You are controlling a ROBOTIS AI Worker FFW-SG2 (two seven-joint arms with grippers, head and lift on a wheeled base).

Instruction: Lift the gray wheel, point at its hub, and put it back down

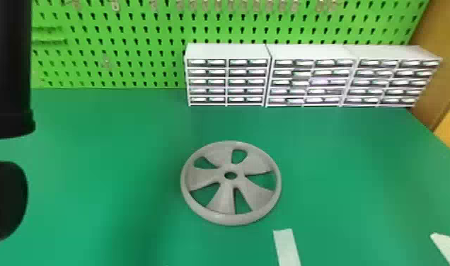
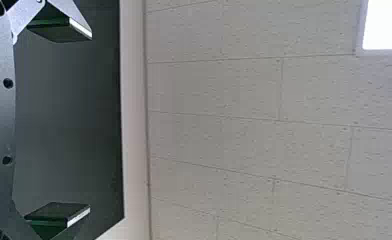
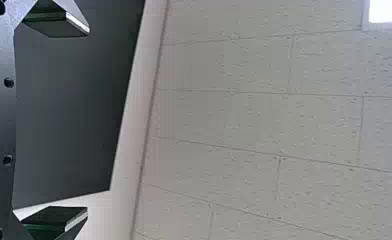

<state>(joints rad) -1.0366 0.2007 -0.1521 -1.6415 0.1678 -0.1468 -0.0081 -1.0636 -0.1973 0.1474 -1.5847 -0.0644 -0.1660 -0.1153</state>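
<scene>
The gray wheel (image 1: 220,219) lies flat on the green table, near the middle of the head view, its round hub hole facing up between wide spokes. Nothing touches it. Black parts of my left arm (image 1: 8,70) stand at the left edge of the head view, well to the left of the wheel. In the left wrist view my left gripper (image 2: 90,122) is open, its two fingers wide apart with nothing between them. My right gripper (image 3: 88,121) is likewise open and holds nothing in the right wrist view.
White drawer cabinets (image 1: 228,52) stand along the back of the green table (image 1: 93,141), before a green pegboard (image 1: 128,46). Two white strips lie on the table, one (image 1: 287,247) just in front of the wheel, the other (image 1: 449,247) at the lower right.
</scene>
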